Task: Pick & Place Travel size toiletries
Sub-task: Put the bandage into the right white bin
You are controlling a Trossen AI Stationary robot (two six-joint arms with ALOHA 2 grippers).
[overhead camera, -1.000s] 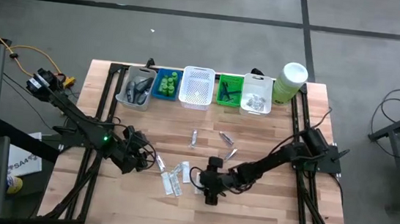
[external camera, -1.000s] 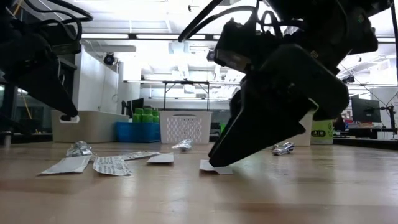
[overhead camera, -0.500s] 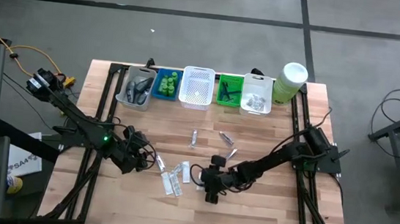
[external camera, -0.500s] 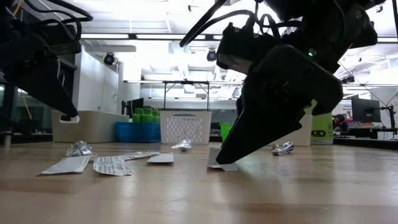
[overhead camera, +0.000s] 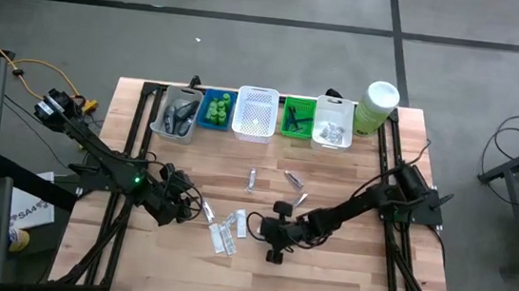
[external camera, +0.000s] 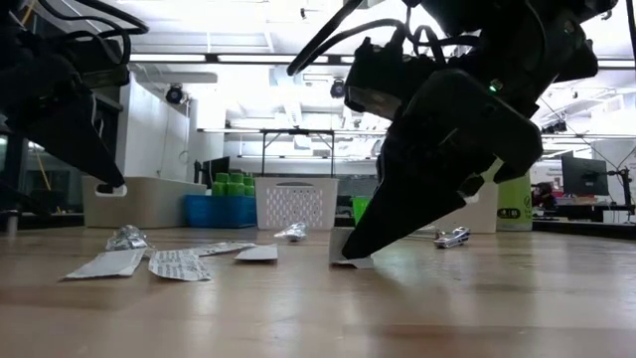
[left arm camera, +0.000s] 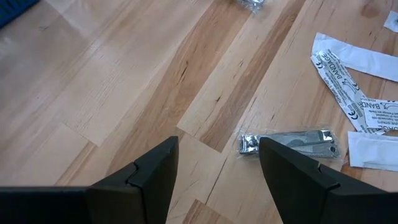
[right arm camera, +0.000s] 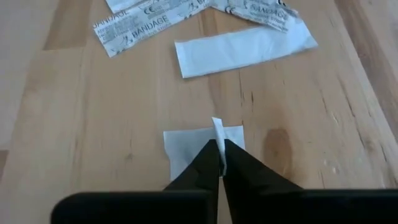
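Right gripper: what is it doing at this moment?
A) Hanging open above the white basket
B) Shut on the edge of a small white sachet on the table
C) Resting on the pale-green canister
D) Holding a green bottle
B: the right gripper has its fingers pinched together on the upturned edge of the small white sachet lying on the table.

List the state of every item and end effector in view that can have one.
Right end effector: shut on small flat white sachet, at the table.
Small flat white sachet: pinched at one edge, that edge lifted, rest on the wooden table.
Left end effector: open, empty, hovering by the plastic-wrapped nail clipper.
Plastic-wrapped nail clipper: lying flat, untouched.
Printed white bandage wrappers: lying flat.
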